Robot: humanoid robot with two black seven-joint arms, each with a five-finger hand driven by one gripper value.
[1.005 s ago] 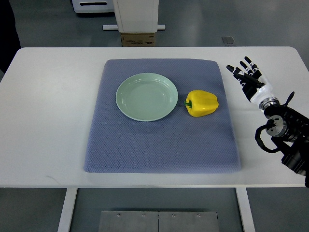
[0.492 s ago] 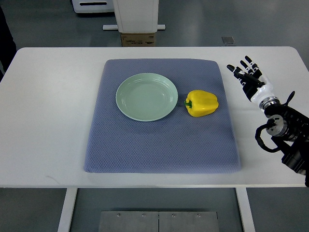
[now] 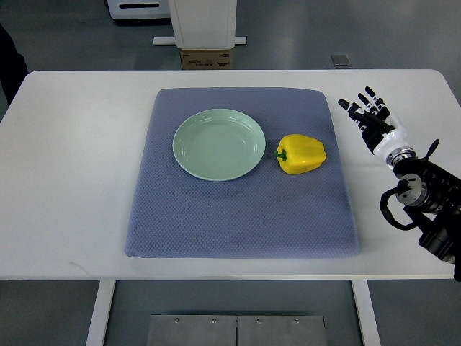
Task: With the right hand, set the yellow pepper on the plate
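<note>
A yellow pepper (image 3: pixel 302 153) with a green stem lies on its side on the blue-grey mat (image 3: pixel 241 209), just right of a pale green plate (image 3: pixel 219 144) and apart from it. The plate holds nothing. My right hand (image 3: pixel 367 112) is over the white table to the right of the mat, about a hand's length from the pepper. Its fingers are spread and hold nothing. The left arm is out of view.
The white table (image 3: pixel 72 166) carries the mat in its middle. A white stand and a cardboard box (image 3: pixel 205 58) sit behind the table's far edge. A dark shape shows at the far left edge of the picture.
My right hand has not moved. The pepper and plate have not moved.
</note>
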